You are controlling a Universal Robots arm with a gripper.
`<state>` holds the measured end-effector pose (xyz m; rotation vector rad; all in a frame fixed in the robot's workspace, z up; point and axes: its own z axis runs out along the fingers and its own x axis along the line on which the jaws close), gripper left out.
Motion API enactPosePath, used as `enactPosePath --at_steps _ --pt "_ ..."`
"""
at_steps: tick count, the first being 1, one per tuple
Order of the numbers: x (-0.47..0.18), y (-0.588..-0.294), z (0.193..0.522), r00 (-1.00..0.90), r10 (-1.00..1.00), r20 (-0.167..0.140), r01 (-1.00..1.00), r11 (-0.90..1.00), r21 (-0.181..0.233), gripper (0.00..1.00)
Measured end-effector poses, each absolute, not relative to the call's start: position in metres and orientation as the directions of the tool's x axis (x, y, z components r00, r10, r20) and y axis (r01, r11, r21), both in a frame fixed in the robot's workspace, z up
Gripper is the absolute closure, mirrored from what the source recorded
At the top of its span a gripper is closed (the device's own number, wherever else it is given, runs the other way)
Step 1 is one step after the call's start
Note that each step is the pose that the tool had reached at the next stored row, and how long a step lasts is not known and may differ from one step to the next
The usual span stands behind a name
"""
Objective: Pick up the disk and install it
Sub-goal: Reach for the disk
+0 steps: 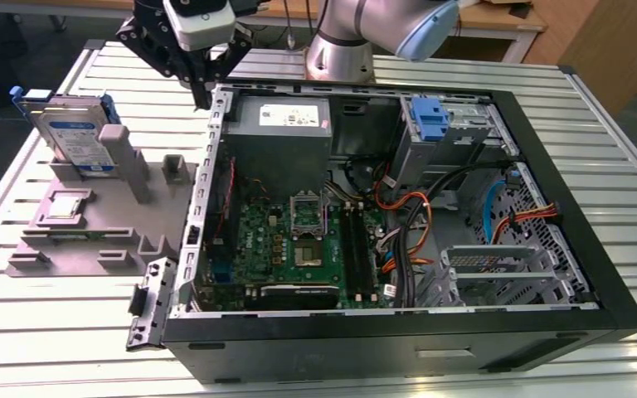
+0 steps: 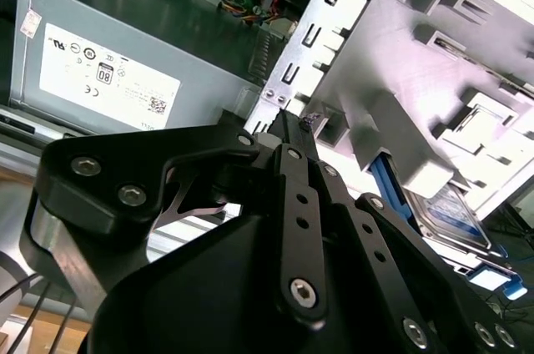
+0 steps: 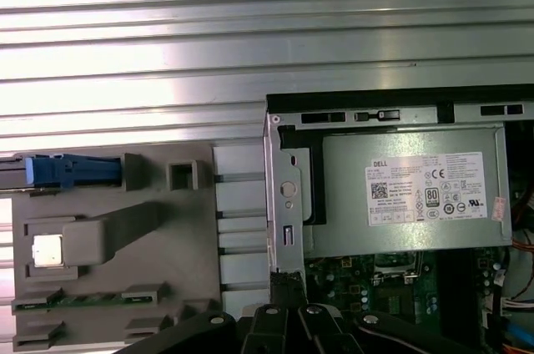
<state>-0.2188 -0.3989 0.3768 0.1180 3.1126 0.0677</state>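
The disk (image 1: 75,133) stands on edge in a slot at the far end of a grey fixture (image 1: 86,236), on the exterior view's left; its white-and-blue label and blue frame show. The first wrist view catches its blue edge (image 3: 71,170), and the second wrist view shows part of the disk (image 2: 449,214) behind a grey post. My gripper (image 1: 200,101) hangs shut and holds nothing. It is above the far left corner of the open computer case (image 1: 617,319), between the fixture and the power supply. In both wrist views the black fingertips (image 2: 289,124) (image 3: 286,283) meet over the case wall.
Inside the case are a grey power supply (image 1: 279,124) with a white sticker, a motherboard (image 1: 296,240), a blue bracket (image 1: 430,120), loose orange and black cables (image 1: 407,215) and a metal cage (image 1: 496,274). All stand on a slatted metal table (image 1: 584,108).
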Motion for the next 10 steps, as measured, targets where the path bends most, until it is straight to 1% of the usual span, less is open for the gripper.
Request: enactPosePath --at_steps 10 --pt "-0.231 -0.399 0.377 -0.997 0.076 -0.024 0.075 0.996 0.044 0.9"
